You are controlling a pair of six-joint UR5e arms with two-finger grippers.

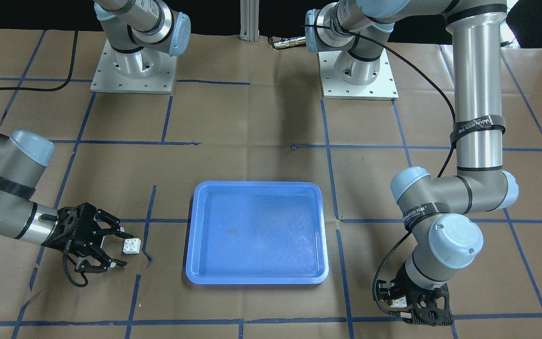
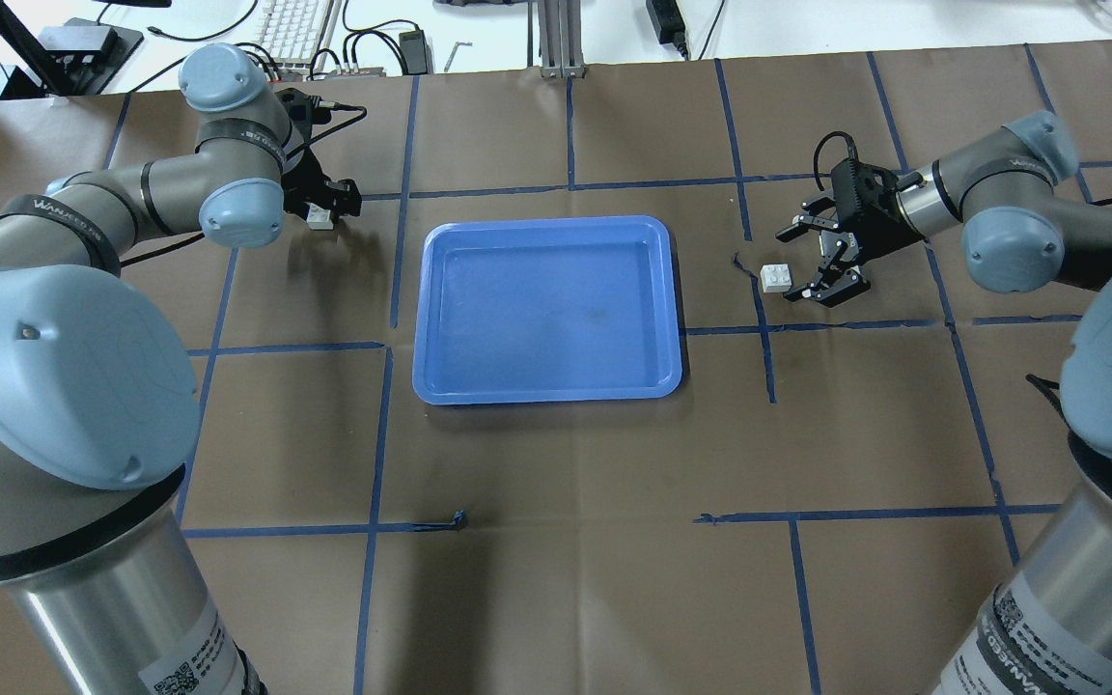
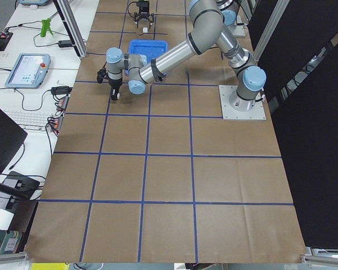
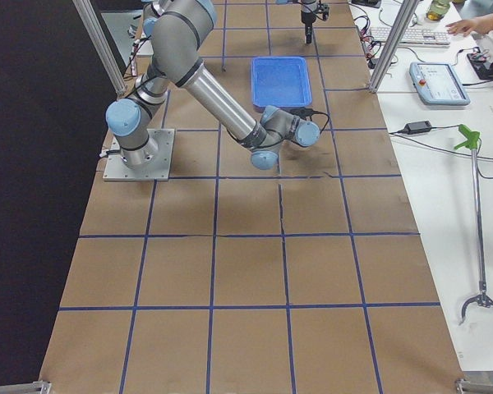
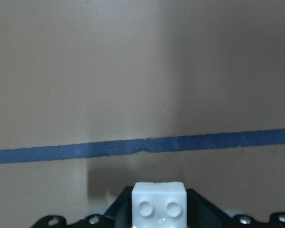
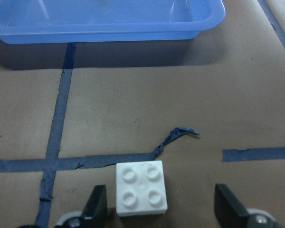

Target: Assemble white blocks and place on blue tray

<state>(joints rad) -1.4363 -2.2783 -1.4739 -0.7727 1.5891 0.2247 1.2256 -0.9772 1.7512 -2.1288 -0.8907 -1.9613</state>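
The blue tray [image 1: 257, 185] lies flat at the table's middle, with nothing in it; it also shows in the overhead view [image 2: 546, 225]. My left gripper [image 2: 327, 205] is beyond the tray's left far corner, pointing down, shut on one white block [image 2: 321, 219]. That block sits between the fingers in the left wrist view [image 5: 158, 204], low over the paper. My right gripper [image 2: 789, 264] is open, low at the tray's right. The other white block [image 2: 776, 278] rests studs-up on the paper between its fingers [image 6: 97, 209]; the block [image 6: 141, 188] touches neither.
Brown paper with a blue tape grid covers the table. A torn curl of tape [image 6: 180, 135] lies just beyond the right block, toward the tray wall [image 6: 104, 29]. The arm bases [image 1: 132, 70] stand at the robot's side. A keyboard and cables [image 2: 305, 29] lie beyond the far edge.
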